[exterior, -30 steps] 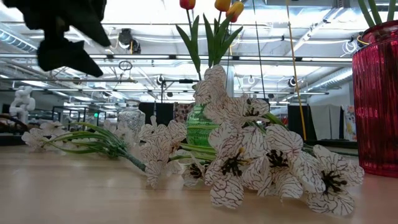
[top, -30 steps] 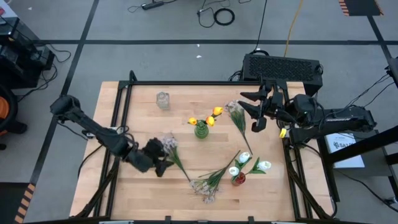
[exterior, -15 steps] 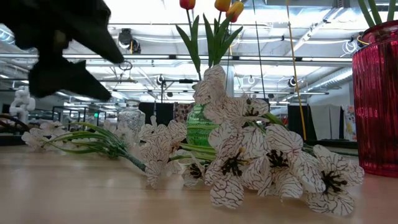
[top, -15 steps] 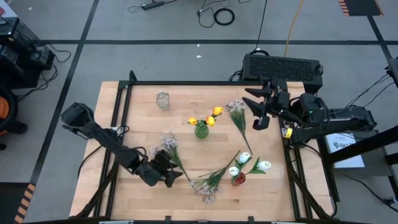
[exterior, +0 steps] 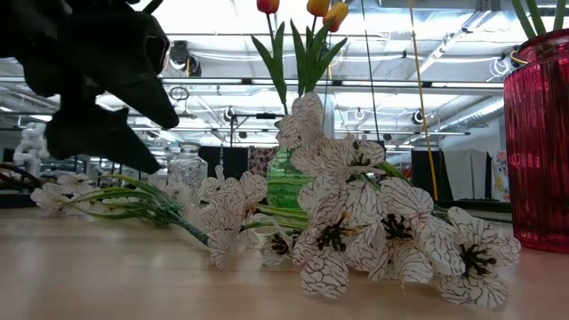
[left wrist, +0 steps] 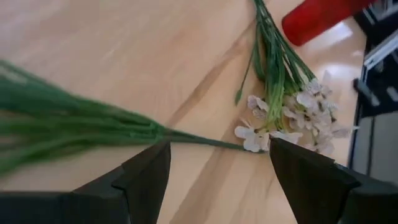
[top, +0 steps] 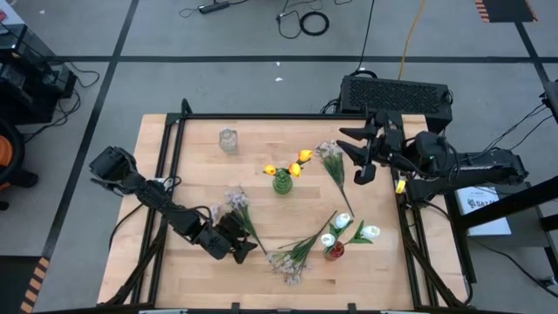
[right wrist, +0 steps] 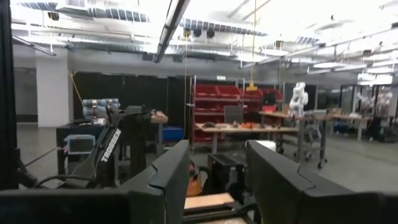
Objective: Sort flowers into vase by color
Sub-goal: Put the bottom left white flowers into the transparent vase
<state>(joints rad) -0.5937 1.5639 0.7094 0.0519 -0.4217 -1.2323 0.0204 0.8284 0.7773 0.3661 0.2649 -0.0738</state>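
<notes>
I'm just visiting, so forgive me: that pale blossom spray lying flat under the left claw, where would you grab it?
Probably on the bare green stem, not the blossoms. The spray lies flat on the table, so coming straight down from above suits it. The left gripper is open but not yet turned to straddle the stem, which is thin and firmer than the loose, bushy head.

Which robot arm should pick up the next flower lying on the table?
Probably the left. Its end effector is open and low, with the stem of a pale blossom spray lying crosswise beyond its fingertips. The right end effector is open too, but held up near the table's far right edge.
</notes>
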